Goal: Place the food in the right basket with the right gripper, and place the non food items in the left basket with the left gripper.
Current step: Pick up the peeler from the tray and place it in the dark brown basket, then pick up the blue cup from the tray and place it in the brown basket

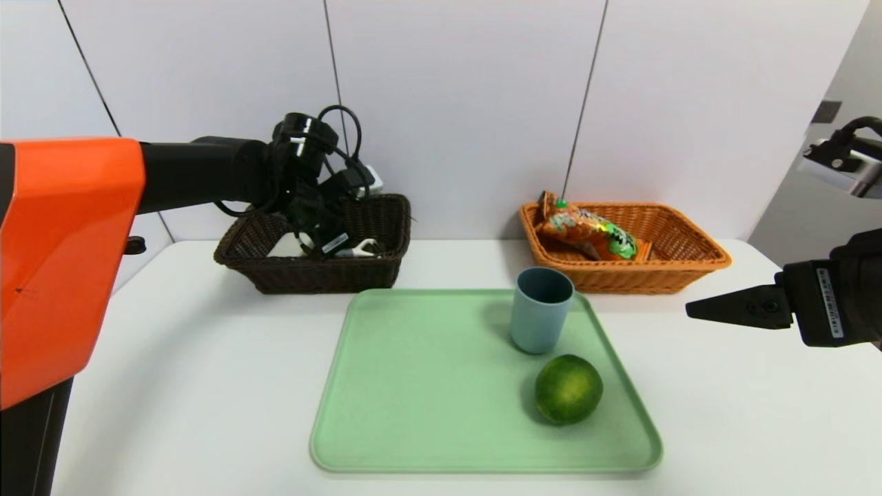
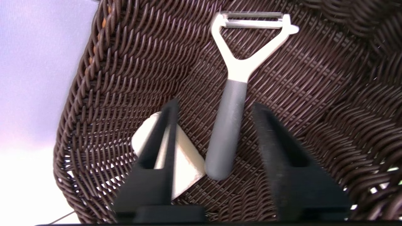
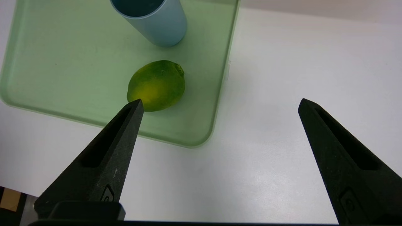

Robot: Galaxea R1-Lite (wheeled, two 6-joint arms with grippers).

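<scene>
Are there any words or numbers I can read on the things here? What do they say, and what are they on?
No text here can be read.
Snack bag in the light orange basket: printed label, too blurred to read.
Right gripper: white barcode sticker on its body, too small to read.
Left gripper over the dark brown basket: white barcode sticker, too small to read.
Cup, citrus fruit, peeler, white block, green tray: no writing visible.

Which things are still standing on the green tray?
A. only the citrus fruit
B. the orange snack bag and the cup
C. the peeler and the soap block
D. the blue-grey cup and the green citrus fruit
D: the blue-grey cup and the green citrus fruit sit on the green tray; the peeler lies in the dark brown basket.
</scene>
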